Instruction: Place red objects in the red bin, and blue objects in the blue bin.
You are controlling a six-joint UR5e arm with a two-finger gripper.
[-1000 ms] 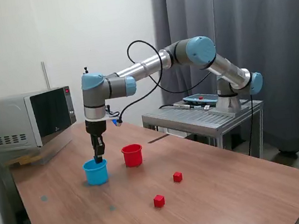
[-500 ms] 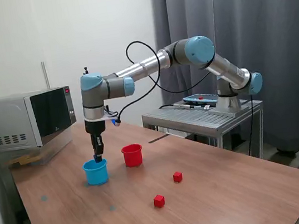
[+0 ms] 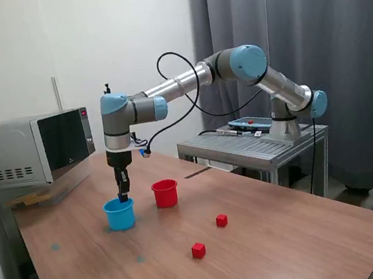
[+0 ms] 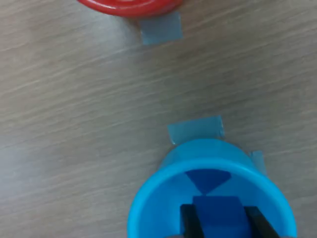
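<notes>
Gripper (image 4: 219, 221) hangs over the blue bin (image 4: 148, 203), fingers clamped on a dark blue cube (image 4: 218, 218); second blue cube (image 4: 208, 179) lies inside, just beyond.

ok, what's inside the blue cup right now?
Wrist view: a dark blue cube lies in the blue cup. Another blue cube sits between the gripper fingers above it; the cup's floor beneath is hidden.

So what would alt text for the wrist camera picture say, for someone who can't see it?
Two dark fingers of the robot's pincer hold a small dark blue cube over a round light blue plastic cup, where another dark blue cube lies. The cup stands on a brown wooden table.
</notes>
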